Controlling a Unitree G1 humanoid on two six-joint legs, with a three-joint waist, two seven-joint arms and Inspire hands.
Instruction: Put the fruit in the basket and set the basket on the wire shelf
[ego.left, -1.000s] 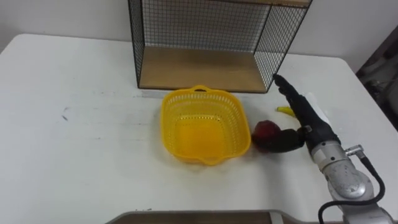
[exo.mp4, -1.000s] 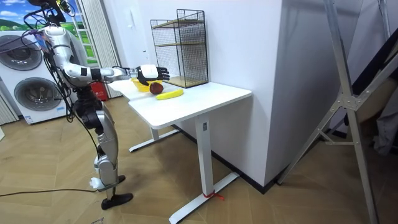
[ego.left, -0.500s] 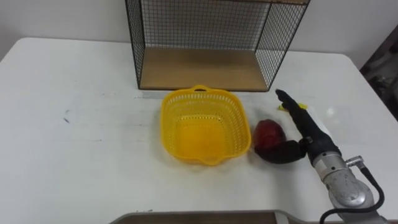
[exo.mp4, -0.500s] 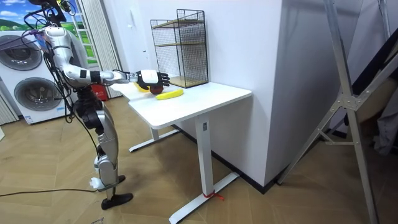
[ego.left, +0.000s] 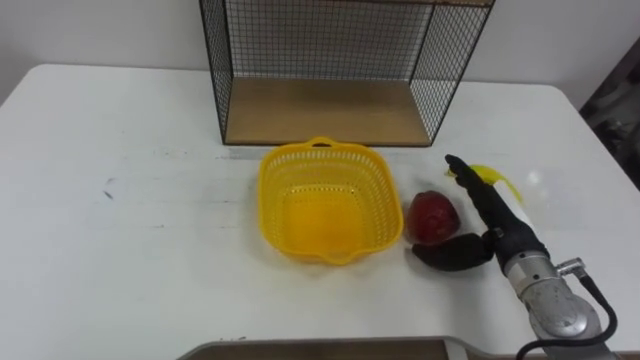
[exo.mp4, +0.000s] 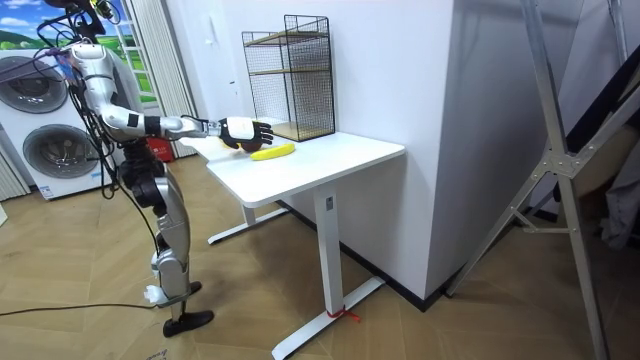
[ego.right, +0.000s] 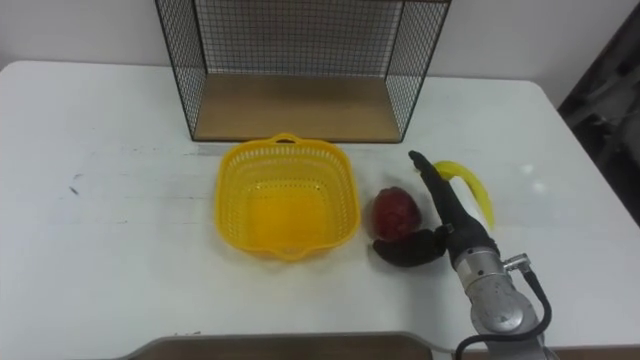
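An empty yellow plastic basket (ego.left: 325, 200) sits mid-table, in front of the black wire shelf (ego.left: 330, 110) with its wooden floor. A dark red fruit (ego.left: 431, 214) rests on the table just right of the basket. Behind it lies a yellow banana (ego.left: 492, 177), partly covered by my right hand (ego.left: 497, 215). That hand is open: its fingers stretch straight along the red fruit's right side, and the thumb curves in front of the fruit, slightly apart from it. In the room view I stand at the table's long side with the right hand (exo.mp4: 246, 130) held out over the table beside the banana (exo.mp4: 272, 152).
The white table (ego.left: 120, 200) stretches wide to the left of the basket, and its right edge (ego.left: 610, 180) is close beyond the banana. Washing machines (exo.mp4: 45, 130) stand behind me in the room view.
My right hand has come down toward the table, uncovering more of the banana. Its thumb, which lay against the red fruit, now sits just in front of it. Basket and fruit stay put.
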